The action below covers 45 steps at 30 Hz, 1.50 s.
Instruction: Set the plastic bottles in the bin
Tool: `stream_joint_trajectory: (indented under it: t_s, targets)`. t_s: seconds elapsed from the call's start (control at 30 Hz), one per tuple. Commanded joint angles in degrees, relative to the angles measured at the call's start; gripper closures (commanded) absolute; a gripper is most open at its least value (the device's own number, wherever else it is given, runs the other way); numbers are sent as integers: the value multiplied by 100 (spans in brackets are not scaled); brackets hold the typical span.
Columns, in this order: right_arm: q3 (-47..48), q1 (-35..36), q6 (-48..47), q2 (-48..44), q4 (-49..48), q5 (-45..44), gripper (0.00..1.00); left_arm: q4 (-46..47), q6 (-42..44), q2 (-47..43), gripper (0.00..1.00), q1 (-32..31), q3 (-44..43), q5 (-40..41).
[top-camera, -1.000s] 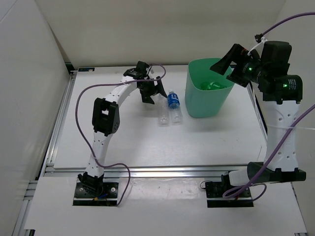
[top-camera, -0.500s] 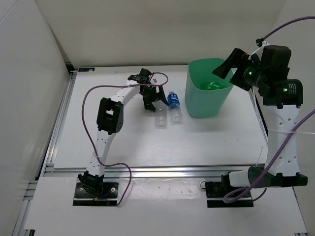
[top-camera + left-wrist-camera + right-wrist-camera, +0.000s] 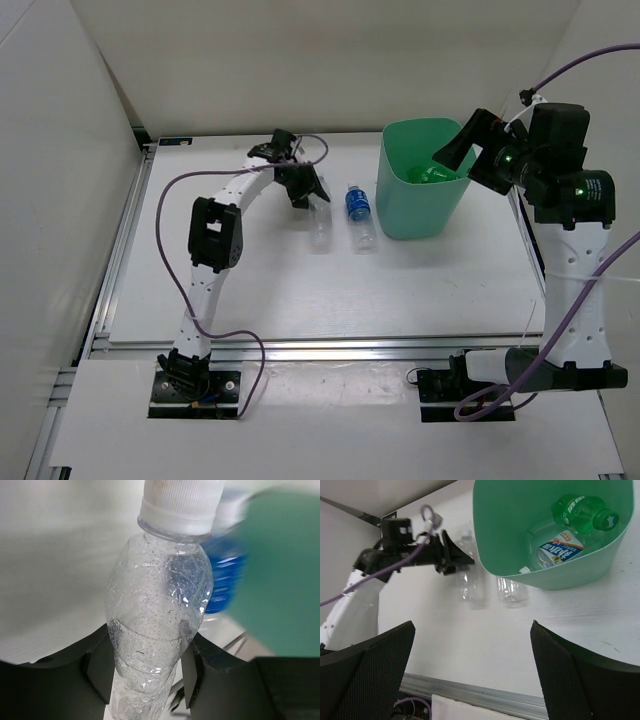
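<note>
Bottle (image 3: 159, 615) of clear plastic, white ribbed cap (image 3: 180, 502), fine droplets inside

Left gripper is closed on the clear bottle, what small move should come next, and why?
Probably lift straight up a little. The left gripper is shut on the plain clear bottle, which lies on the table close beside the blue-label bottle. Rising first should avoid knocking that neighbour before swinging right toward the bin.

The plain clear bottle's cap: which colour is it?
White cap; the left wrist view shows it best.
</note>
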State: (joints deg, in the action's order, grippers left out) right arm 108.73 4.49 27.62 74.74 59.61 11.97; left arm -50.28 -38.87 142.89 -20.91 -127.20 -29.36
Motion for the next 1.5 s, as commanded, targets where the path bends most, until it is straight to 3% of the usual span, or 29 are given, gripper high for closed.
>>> stream_joint_trajectory:
  t_s: [0.0,0.07,0.13,0.17,0.2,0.27,0.37,0.43,0.5,0.57,0.77,0.93,1.0,1.13,1.37,1.47]
  targets:
    - [-114,-18,-134,-222,-126,-116,0,1141,-803,-1193,58,342,-760,81]
    - [-115,-18,-134,-223,-126,-168,0,1835,-1130,-1089,57,342,-1775,-157]
    - [-115,-18,-134,-223,-126,-221,0,2432,-1673,-947,57,289,-2194,-157]
    - [-115,-18,-134,-223,-126,-221,0,2923,-1859,-947,56,193,-2195,-357]
    - [-115,-18,-134,-223,-126,-221,0,4050,-2104,-999,56,140,-1891,-359]
    - [-115,-18,-134,-223,-126,-221,0,5032,-2974,-1000,54,-9,-1599,-238]
    - [-62,-18,-134,-223,-126,-343,0,5599,-3433,-597,54,-237,-2053,201]
    - [-62,-18,-239,-389,-126,-484,0,5818,-3269,-596,54,-343,-2003,256]
    - [-62,-18,-326,-617,-178,-660,0,5679,-2699,-727,50,-641,-1950,526]
    - [-124,-18,-449,-793,-178,-1028,0,5521,-2215,-859,53,-827,-1809,721]
    - [-808,-18,-503,-1611,-406,-1513,0,5441,-1940,-604,56,-1091,-1906,1179]
    - [-1082,-18,-450,-1910,-407,-1680,0,5441,-1747,-604,48,-1240,-1572,934]
    - [-1134,-18,-397,-1911,-407,-1628,0,5441,-1615,-604,43,-1389,-1458,871]
    - [-1073,-18,-512,-1849,-468,-1575,0,4951,-774,-604,0,-1574,-1457,678]
    - [-1072,-18,-679,-1620,-635,-1391,0,4378,564,-1552,0,-1488,-869,773]
    - [-1205,-18,-679,-1568,-837,-1337,0,4325,916,-2377,0,-1303,69,1203]
